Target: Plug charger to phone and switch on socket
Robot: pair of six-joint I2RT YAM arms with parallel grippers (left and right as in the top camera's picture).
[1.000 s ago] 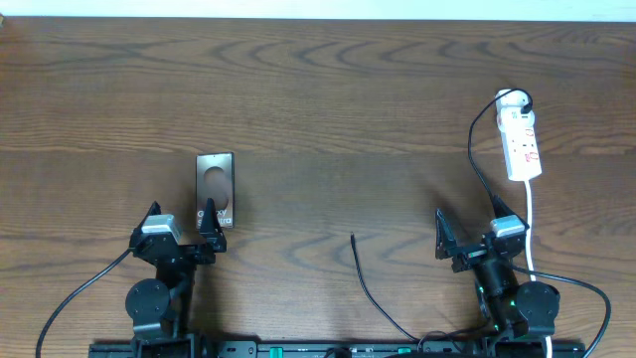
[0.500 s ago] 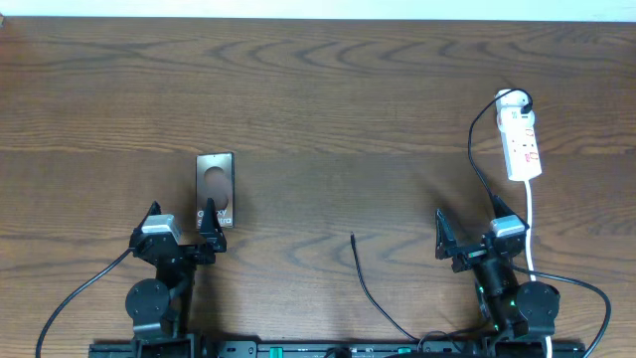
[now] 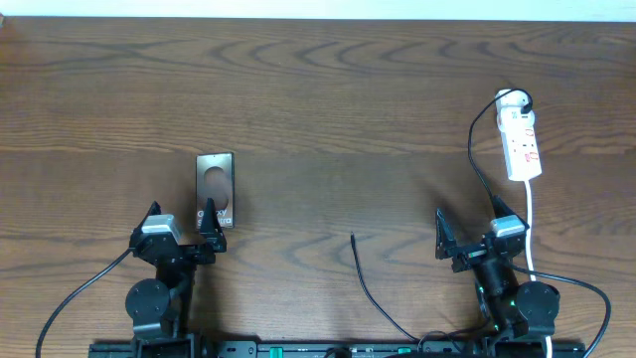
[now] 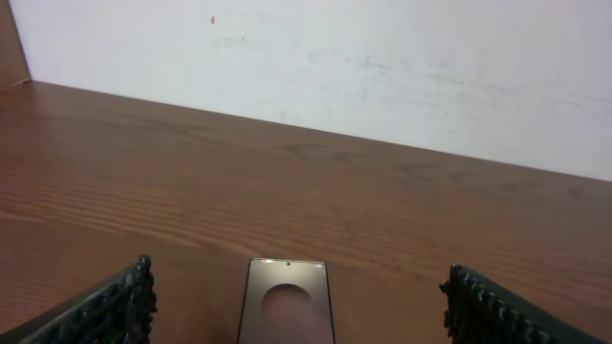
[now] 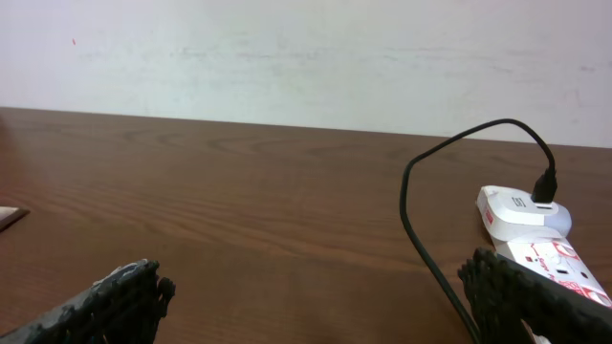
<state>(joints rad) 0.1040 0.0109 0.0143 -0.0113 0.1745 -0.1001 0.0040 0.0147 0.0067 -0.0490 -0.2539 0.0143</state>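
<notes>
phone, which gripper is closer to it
Left. The left gripper sits just short of the phone, one finger at its near end; the right gripper is far off to the phone's right, short of the socket.

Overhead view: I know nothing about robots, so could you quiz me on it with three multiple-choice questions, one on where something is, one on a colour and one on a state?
1. Where does the phone lie?
A) against the wall
B) just ahead of the left hand
C) on top of a box

2. What colour is the socket?
A) black
B) blue
C) white

3. How do the left hand and the right hand stand?
A) both open, holding nothing
B) both shut tight
C) both gripping a cup

Answers:
1 B: the phone's near end sits by one finger of the left hand.
2 C: the strip is white with small red marks.
3 A: each hand's fingers stand wide apart with only bare wood between them.
</notes>
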